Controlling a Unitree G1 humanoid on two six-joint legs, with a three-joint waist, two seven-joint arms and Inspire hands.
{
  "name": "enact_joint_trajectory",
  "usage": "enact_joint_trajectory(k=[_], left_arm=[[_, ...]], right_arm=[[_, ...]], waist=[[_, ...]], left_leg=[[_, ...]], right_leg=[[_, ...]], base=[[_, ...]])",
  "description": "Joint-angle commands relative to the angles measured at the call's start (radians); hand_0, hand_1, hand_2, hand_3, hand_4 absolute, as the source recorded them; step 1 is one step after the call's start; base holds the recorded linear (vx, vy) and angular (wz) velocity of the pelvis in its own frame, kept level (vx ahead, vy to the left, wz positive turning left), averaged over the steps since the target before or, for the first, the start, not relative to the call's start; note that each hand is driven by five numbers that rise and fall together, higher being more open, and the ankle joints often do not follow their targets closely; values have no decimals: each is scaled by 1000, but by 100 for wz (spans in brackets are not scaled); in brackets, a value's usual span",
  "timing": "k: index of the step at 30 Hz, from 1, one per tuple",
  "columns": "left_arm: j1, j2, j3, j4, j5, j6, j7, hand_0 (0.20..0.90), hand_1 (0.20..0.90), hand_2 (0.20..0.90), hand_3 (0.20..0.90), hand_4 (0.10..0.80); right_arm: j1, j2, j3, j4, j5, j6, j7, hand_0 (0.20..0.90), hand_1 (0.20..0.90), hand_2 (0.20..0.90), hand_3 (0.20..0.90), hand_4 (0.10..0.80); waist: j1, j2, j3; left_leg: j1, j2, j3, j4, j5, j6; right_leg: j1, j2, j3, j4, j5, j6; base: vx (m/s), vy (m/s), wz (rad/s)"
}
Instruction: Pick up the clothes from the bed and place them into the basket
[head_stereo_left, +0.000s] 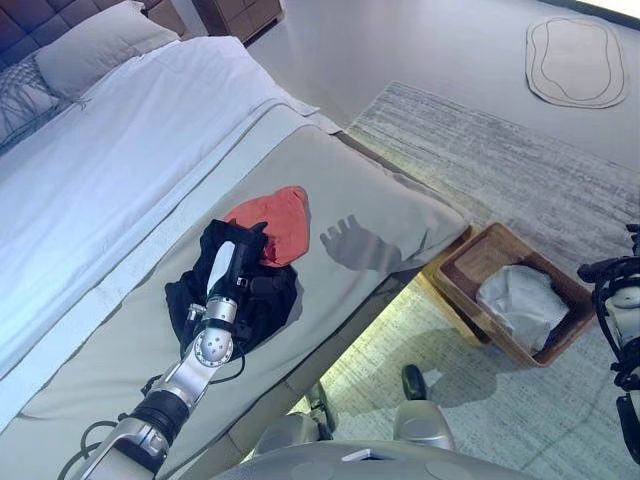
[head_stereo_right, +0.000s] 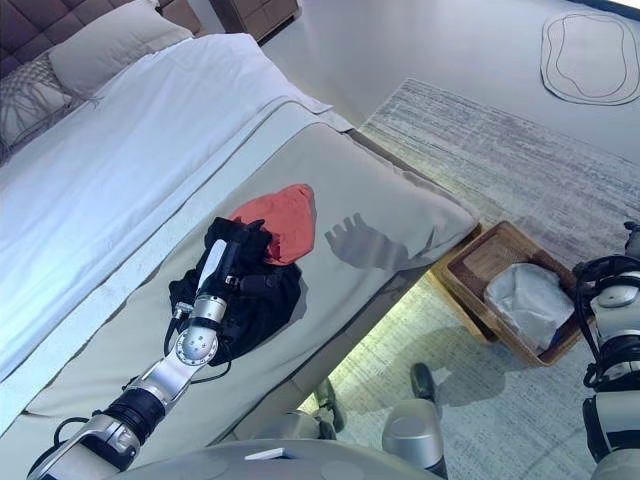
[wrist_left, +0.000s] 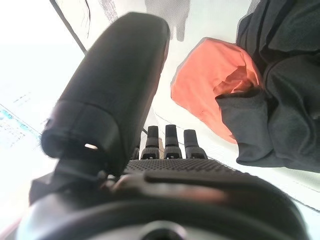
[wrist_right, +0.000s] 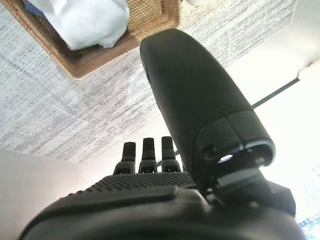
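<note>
A black garment (head_stereo_left: 268, 300) lies bunched on the bed's grey cover (head_stereo_left: 400, 215), with a red garment (head_stereo_left: 282, 220) touching its far side. My left hand (head_stereo_left: 232, 262) hovers over the black garment with straight fingers (wrist_left: 170, 142), open and pointing toward the red garment (wrist_left: 210, 80); the black cloth (wrist_left: 280, 100) shows beside it. A wicker basket (head_stereo_left: 462, 262) stands on the floor by the bed's corner with a white cloth (head_stereo_left: 520, 300) inside. My right hand (wrist_right: 150, 195) hangs open, holding nothing, out past the basket (wrist_right: 150, 20), at the eye views' right edge (head_stereo_left: 608, 270).
White sheet (head_stereo_left: 120, 170) and pillows (head_stereo_left: 100, 45) cover the bed's far half. A grey rug (head_stereo_left: 500, 160) lies under the basket beside the bed. A small oval mat (head_stereo_left: 578, 60) lies on the floor farther off, and a wooden cabinet (head_stereo_left: 240, 15) stands past the bed.
</note>
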Motion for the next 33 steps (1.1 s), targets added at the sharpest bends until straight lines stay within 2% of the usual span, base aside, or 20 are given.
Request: enact_joint_trajectory(k=[1, 11, 18, 23, 27, 28, 33], left_arm=[[-89, 74, 38, -33, -22, -84, 32, 900, 900, 900, 900, 800], [-79, 54, 51, -19, -19, -60, 69, 900, 900, 900, 900, 800], [-35, 35, 77, 18, -11, -38, 86, 900, 900, 900, 900, 800], [-8, 35, 92, 22, -10, -36, 95, 900, 900, 900, 900, 800], [-36, 55, 92, 4, -22, -52, 107, 900, 900, 900, 900, 800], [-58, 64, 88, -4, -14, -68, 118, 900, 900, 900, 900, 800], [-91, 87, 86, -35, -37, -90, 145, 900, 900, 900, 900, 800]], right_arm=[[-127, -32, 36, -7, -46, -36, -34, 900, 900, 900, 900, 800], [-209, -1, 131, -182, -136, -88, -81, 900, 900, 900, 900, 800], [-295, 44, 245, -269, -219, -135, -133, 900, 900, 900, 900, 800], [-375, 82, 317, -278, -249, -120, -123, 900, 900, 900, 900, 800], [-482, 86, 381, -229, -247, -102, -99, 900, 900, 900, 900, 800], [-535, 90, 416, -184, -235, -102, -105, 900, 900, 900, 900, 800], [-635, 97, 493, -115, -238, -100, -117, 900, 900, 900, 900, 800]], waist=[[19, -88, -58], [54, -105, -66], [113, -121, -79], [172, -125, -78], [220, -113, -33], [244, -104, 9], [294, -87, 111]], left_leg=[[92, 28, -5, 3, -136, -46], [86, 24, -35, 3, -134, -42], [70, 20, -78, 3, -124, -36], [51, 10, -124, 9, -116, -30], [-28, 0, -159, 80, -119, -22], [-75, -8, -188, 138, -125, -19], [-197, -43, -241, 300, -167, -2]], right_leg=[[-24, 11, -27, 9, -9, -46], [-12, 0, -51, 9, -13, -46], [9, -12, -93, 13, -26, -55], [14, -31, -140, 56, -55, -63], [-47, -59, -197, 185, -108, -76], [-87, -76, -222, 261, -134, -85], [-177, -116, -247, 427, -204, -109]], base=[[0, 0, 0], [-3, 8, 3], [28, 20, 17], [50, 34, 28], [-109, 41, 34], [-160, 9, 41], [-114, 5, 39]])
